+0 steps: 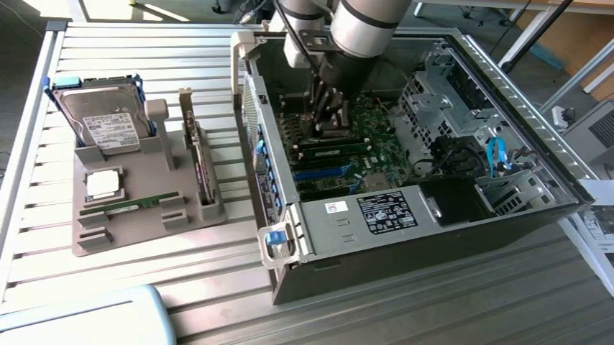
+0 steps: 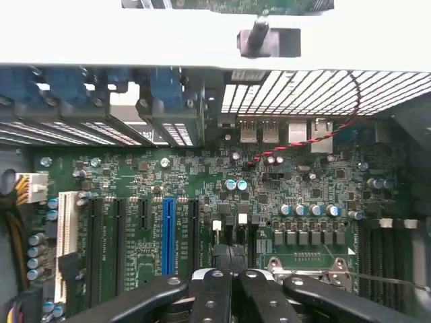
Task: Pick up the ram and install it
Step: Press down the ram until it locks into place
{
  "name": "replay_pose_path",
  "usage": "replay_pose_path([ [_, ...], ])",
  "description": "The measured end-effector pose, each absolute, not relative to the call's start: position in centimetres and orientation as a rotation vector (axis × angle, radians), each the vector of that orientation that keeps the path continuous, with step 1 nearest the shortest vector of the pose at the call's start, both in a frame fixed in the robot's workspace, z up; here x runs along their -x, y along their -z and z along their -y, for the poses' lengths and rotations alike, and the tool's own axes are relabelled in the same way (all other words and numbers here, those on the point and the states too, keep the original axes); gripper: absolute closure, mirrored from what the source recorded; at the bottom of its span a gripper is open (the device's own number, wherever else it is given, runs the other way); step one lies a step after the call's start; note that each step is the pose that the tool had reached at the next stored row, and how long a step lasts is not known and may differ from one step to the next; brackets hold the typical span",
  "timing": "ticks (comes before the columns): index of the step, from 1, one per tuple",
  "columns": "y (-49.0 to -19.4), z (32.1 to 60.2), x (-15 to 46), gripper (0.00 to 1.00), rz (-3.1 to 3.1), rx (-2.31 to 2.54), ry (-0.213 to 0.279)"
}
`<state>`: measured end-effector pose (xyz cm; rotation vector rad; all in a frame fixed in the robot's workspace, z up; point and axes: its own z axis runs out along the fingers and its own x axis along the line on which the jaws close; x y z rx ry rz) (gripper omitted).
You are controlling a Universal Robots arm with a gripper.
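Ram (image 1: 129,205): lay flat in a groove near the front edge of the grey holder (image 1: 144,231), green and thin, gripped by nothing. Sat just beside the square processor (image 1: 103,184), with the hard drive (image 1: 106,122) propped behind that and the expansion card (image 1: 197,162) standing on edge toward the exterior view's right. Rested with the holder on the slatted surface (image 1: 144,43), to the exterior view's left of the open case (image 1: 384,251).

End effector (image 1: 331,129): hung well apart from the ram, down inside the case over the motherboard (image 1: 369,154). Showed dark fingers (image 2: 210,296) pressed together in the wrist view, pinching nothing visible. Hovered near the board's long dark slots, close above the green motherboard (image 2: 202,175), with a blue slot (image 2: 168,235) alongside and a red twisted wire (image 2: 316,138) farther off.
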<state>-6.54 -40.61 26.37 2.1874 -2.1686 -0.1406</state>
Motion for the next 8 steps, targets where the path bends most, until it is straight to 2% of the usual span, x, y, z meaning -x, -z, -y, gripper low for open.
replay_pose_path([
  [8,-26.2,40.6,2.7,0.87,2.166,-2.185,0.146],
])
